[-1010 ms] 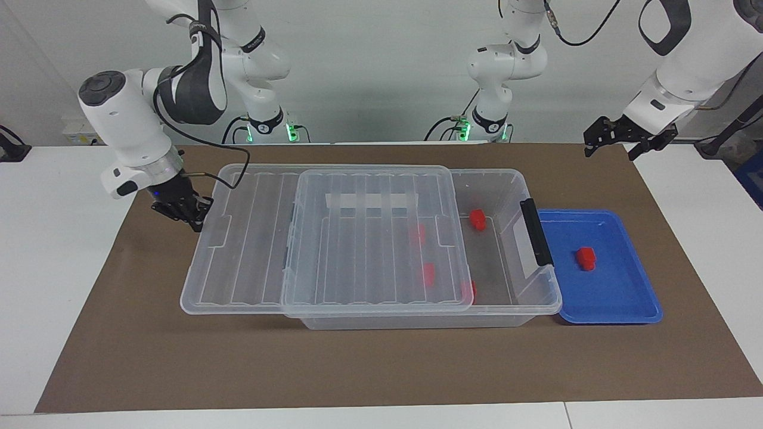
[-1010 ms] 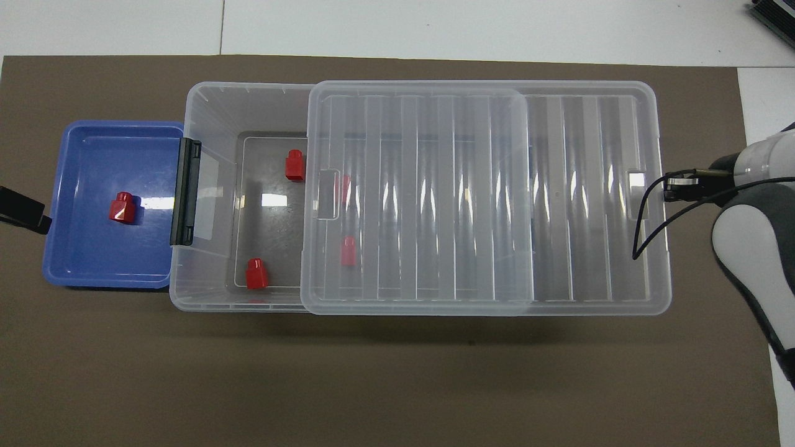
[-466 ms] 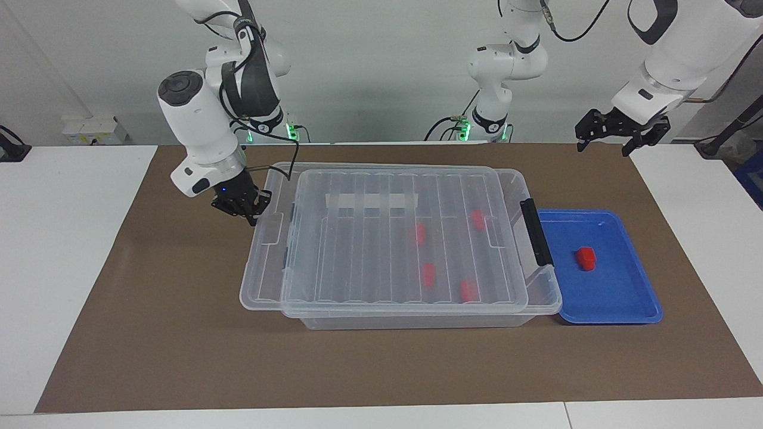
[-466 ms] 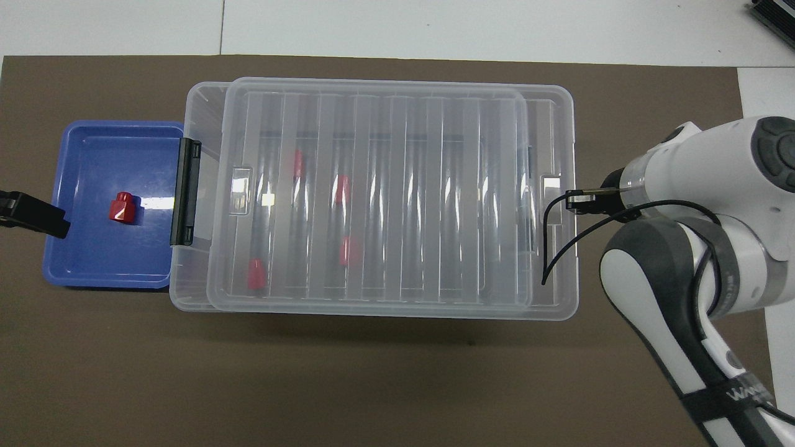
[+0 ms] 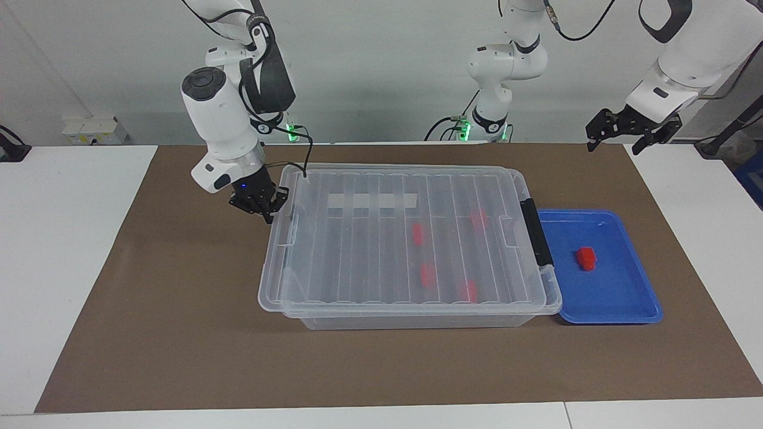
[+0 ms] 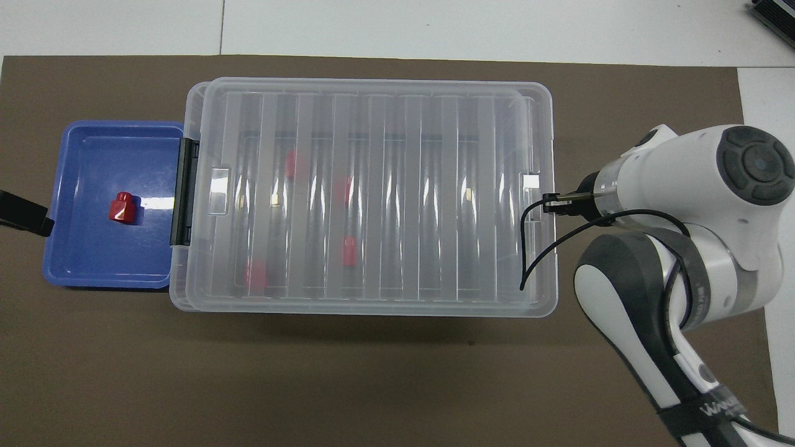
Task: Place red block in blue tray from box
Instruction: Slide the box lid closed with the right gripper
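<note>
One red block [image 5: 586, 258] sits in the blue tray [image 5: 620, 298]; lid [image 5: 393, 238] covers the box [image 5: 417, 320]. Right gripper [image 5: 266, 210] pinched closed at lid's end; left gripper [image 5: 620, 140] spread wide, raised by the tray.

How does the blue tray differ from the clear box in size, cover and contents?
The blue tray is small, shallow and uncovered; the box is far larger, deeper and covered by its lid. The tray holds one red block; the box holds four. Both are rectangular plastic.

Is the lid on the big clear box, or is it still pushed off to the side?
On. The lid covers nearly the whole box, and the red blocks inside show only blurry through it.
</note>
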Motion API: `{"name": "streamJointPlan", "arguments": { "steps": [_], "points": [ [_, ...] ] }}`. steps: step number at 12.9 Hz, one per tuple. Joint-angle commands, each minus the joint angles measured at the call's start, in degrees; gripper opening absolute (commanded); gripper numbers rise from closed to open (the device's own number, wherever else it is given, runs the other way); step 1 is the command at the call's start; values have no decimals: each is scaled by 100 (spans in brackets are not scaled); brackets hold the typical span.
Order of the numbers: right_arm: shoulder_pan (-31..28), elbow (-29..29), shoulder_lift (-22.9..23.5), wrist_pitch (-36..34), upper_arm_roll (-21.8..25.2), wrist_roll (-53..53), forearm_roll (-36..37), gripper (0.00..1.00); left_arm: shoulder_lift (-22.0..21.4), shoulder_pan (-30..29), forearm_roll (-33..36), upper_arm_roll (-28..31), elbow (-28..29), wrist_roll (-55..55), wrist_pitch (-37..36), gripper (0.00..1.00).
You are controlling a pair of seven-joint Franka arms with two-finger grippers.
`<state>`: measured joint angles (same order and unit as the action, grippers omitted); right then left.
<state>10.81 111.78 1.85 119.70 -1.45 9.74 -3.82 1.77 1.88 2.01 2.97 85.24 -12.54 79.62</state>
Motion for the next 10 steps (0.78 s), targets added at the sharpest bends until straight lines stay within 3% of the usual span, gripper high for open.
{"name": "streamJointPlan", "arguments": {
  "steps": [1,4,6,9,10],
  "points": [
    [158,187,-141,177,-14,45,-111,0,-124,23,98,11,159,50,124,100],
    [150,152,-124,168,-5,-25,-111,0,-159,23,98,19,282,76,168,100],
    [115,117,-141,142,4,-8,-111,0,-186,23,98,20,344,32,657,100],
    [19,81,-237,-24,48,54,-111,0,-177,32,98,20,458,32,827,100],
    [-95,73,-299,-130,57,63,-102,7,-151,58,89,20,484,50,862,100]
  ]
}}
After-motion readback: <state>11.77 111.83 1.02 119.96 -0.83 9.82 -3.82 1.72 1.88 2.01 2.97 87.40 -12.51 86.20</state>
